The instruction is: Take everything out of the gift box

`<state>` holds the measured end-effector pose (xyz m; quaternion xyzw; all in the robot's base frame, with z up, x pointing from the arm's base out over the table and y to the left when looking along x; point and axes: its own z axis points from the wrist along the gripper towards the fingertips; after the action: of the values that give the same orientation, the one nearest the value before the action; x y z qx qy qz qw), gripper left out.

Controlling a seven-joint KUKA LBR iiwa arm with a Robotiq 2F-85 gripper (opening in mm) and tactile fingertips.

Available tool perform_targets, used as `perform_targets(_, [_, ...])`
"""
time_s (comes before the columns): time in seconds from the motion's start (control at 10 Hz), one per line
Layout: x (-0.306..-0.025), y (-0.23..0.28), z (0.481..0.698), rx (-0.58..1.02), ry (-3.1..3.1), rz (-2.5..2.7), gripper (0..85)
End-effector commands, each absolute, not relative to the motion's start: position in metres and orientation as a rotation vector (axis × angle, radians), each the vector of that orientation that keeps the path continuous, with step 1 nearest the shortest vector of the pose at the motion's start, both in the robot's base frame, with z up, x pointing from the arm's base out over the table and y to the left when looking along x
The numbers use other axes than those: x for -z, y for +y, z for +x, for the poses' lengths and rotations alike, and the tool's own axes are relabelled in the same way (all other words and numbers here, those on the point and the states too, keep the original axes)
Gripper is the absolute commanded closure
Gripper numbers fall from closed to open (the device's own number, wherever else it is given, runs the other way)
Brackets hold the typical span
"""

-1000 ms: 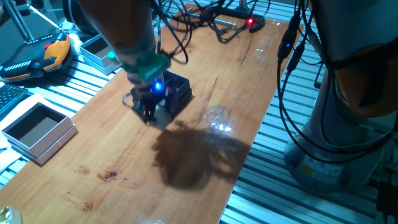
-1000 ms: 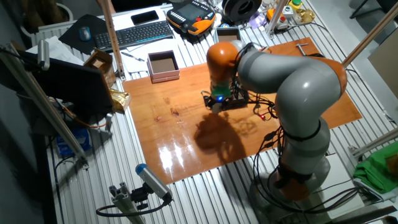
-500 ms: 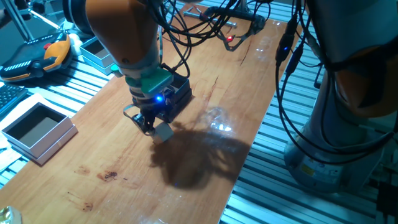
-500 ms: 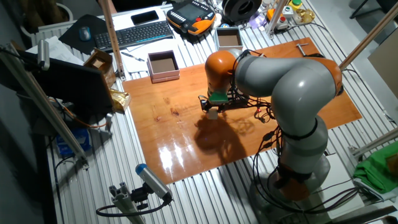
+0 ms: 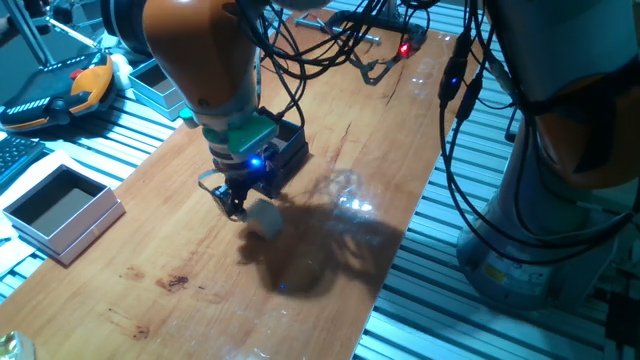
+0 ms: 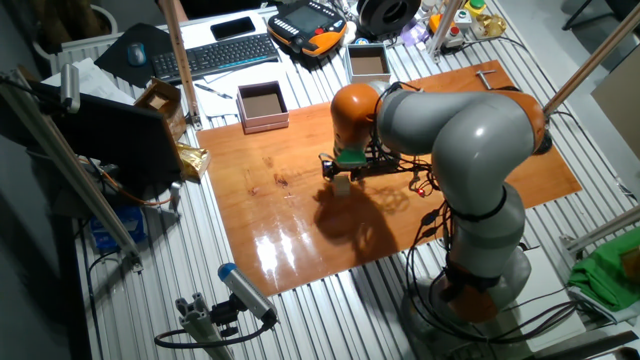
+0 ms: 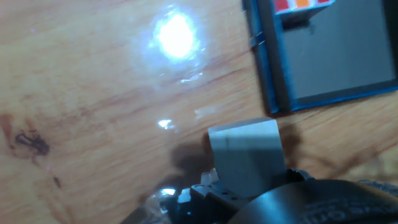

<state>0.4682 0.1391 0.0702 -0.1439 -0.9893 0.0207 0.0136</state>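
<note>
Outside now: fingers (image 5: 237, 204) opening around the grey-beige block (image 5: 264, 217), low above the tabletop (image 5: 330, 250) just beside the gift box (image 5: 283, 148), presumably for setting down. Puzzle cube (image 7: 303, 5) remained inside the box.

two fixed cameras on adjacent table (image 5: 330, 150) sides, hand camera close, looking down

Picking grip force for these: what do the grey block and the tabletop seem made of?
Grey block: matte, evenly grey-beige, sharp-edged, possibly plastic or painted wood; it cannot be settled. Tabletop: wood with visible grain, glossy varnish, mirroring the light.
</note>
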Motion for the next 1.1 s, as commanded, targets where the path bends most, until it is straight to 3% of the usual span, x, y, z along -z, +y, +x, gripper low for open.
perform_targets(0.0, [-0.073, 0.138, 0.47, -0.065, -3.076, -0.452, 5.7])
perform_targets(0.2, [-0.082, 0.13, 0.48, -0.08, -3.075, -0.433, 1.3])
perform_targets(0.6, [-0.117, 0.081, 0.519, -0.034, -3.048, -0.345, 3.0])
perform_targets(1.0, [-0.119, 0.05, 0.536, -0.102, -3.101, -0.419, 4.3])
